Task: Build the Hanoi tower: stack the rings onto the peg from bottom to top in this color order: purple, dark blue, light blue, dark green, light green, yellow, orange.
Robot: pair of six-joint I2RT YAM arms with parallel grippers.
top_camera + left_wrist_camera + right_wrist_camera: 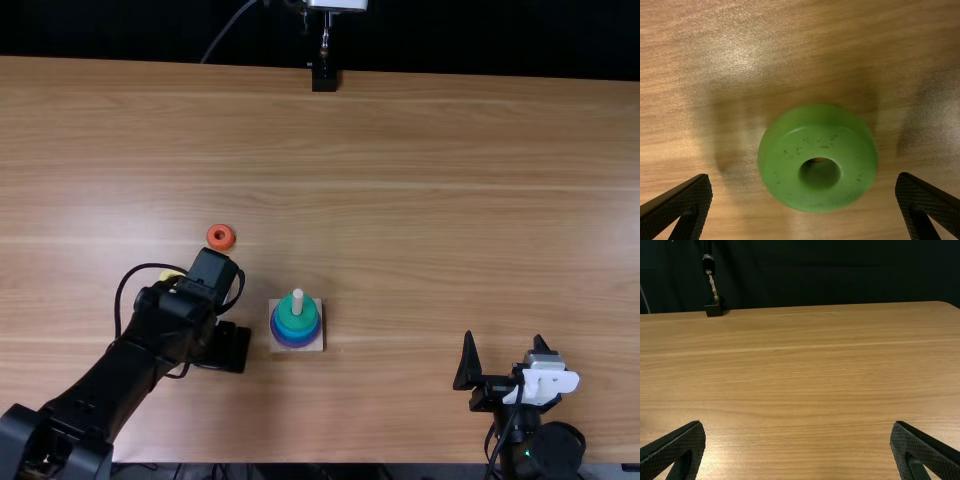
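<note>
On the tabletop (430, 160), your left arm (125, 355) is the nearer one, left of the peg (297, 299); your right arm (540, 420) sits well right of the peg, its jaws spread and empty. The left jaws also stand wide apart, holding nothing. The light green ring (850, 185) lies beyond their tips, roughly midway between them, and, I judge, left of the peg. It should go next, onto the dark green ring (286, 314) around the peg. Being round, it gives you no long axis to match: straddle it, then close. It rests flat, hole up, with small dark scuffs on its face.
</note>
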